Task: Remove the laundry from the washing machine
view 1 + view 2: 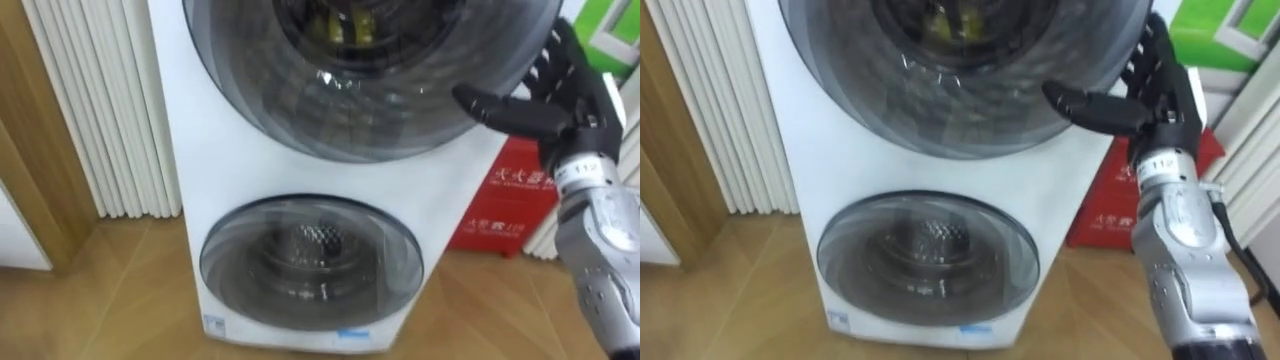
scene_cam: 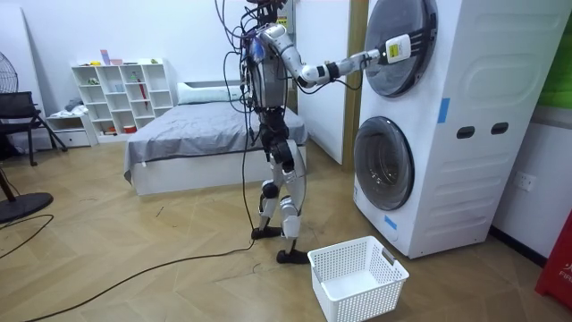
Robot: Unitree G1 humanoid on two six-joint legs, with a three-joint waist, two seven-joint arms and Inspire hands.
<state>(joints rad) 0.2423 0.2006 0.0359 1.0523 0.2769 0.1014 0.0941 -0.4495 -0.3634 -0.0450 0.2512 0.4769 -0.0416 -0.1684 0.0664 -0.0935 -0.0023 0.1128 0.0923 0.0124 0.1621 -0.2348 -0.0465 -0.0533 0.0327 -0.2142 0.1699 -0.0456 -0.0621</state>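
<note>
Slippage is my worry: in the left eye view my right hand [image 1: 565, 100] rests at the right rim of the round smoky-glass upper door [image 1: 340, 90] of the white washing machine [image 1: 230, 150]. My thumb is splayed and my fingers are straightish, gripping nothing. Yellowish clothes [image 1: 340, 25] sit behind that door. In the room view, the white plastic lattice basket [image 2: 362, 291] stands well below that door, so clothes could fall wide. In the right eye view, the red box [image 1: 1102, 218] below the door bears white writing, too blurred to read.

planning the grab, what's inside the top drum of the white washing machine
Through the upper round smoked-glass door, a yellowish item shows inside. The dark glass hides its shape and whatever else lies there. The right hand is at the door's right rim.
</note>
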